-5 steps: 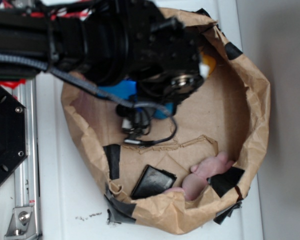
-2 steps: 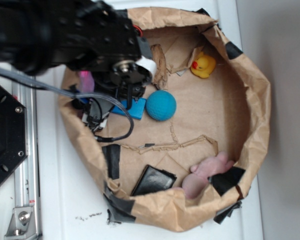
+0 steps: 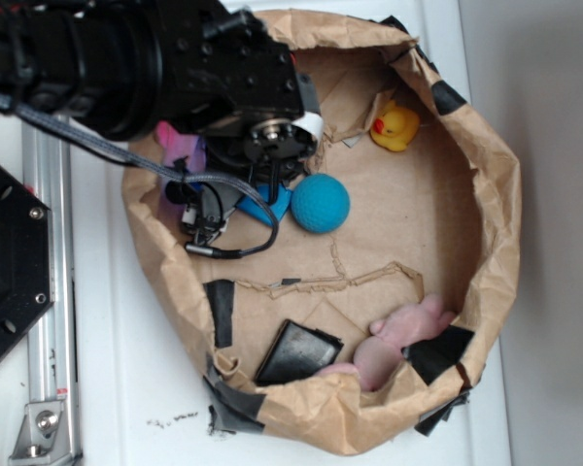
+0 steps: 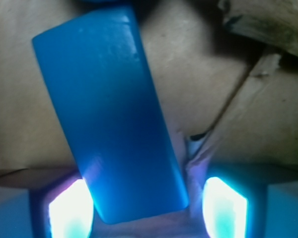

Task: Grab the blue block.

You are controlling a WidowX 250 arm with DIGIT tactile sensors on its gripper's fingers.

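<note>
wrist view: blue block point(image 4: 111, 114) lies on brown paper, tilted, its near end between two glowing pads point(image 4: 69, 210) of end effector point(image 4: 146, 208). left pad looks close to block, right pad apart with gap, so jaws spread, not yet gripping. low straddle suits closing across narrow width. exterior view: arm hides most of block point(image 3: 275, 199) in paper bag point(image 3: 486, 194); teal ball point(image 3: 320, 203) just beside on right, may get nudged. yellow duck point(image 3: 395, 126), black wallet point(image 3: 296, 352), pink toy point(image 3: 403, 335) well apart.
</note>
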